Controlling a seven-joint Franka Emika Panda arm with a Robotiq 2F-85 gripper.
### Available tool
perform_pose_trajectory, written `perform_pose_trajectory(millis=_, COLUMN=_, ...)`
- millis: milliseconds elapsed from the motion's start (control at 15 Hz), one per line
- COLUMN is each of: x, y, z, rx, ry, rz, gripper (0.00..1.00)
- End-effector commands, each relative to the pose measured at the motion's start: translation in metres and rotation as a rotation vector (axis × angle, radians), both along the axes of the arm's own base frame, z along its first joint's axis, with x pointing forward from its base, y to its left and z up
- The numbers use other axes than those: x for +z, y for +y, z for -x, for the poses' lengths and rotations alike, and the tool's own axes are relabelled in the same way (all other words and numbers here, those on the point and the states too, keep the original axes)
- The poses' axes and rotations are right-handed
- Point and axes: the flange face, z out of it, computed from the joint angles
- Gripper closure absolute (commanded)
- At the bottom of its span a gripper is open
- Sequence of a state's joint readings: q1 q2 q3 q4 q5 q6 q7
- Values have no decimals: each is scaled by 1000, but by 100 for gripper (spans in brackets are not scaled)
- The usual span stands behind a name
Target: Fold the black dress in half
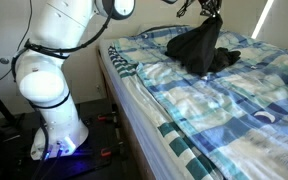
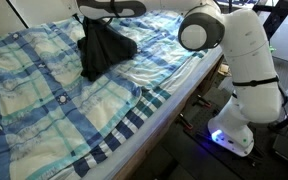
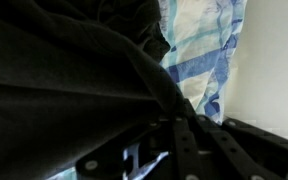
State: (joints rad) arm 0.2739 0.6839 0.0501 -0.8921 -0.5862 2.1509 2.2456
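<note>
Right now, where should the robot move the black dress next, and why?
Probably carry the top across over the resting part: the gripper holds the black dress up in a peak, its lower end lies on the checked bedspread, not folded yet.

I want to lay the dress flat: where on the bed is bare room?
The checked bedcover lies bare between the black dress and the bed edge beside the robot. Crowded only under the pincer, where the dress hangs.

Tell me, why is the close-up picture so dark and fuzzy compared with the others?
Wrist view: the black dress fills much of the frame close to the lens, so it is dark and blurred. Both exterior views: even daylight, with the plaid bedspread clear.
</note>
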Motion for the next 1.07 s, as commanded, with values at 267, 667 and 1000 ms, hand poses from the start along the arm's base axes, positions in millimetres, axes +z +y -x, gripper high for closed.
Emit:
perform_pose_trajectory(millis=267, x=-45, y=15, z=-26, rx=37, ry=-4, rz=-46, gripper=99)
perform_pose_trajectory(millis=667, x=-52, y=7, z=-31, rx=13, ry=0, rz=-49, gripper=48)
perform_pose_trajectory(millis=1000, x=-3, y=12, z=-12, rx=7, ry=-20, rz=-28, gripper=11)
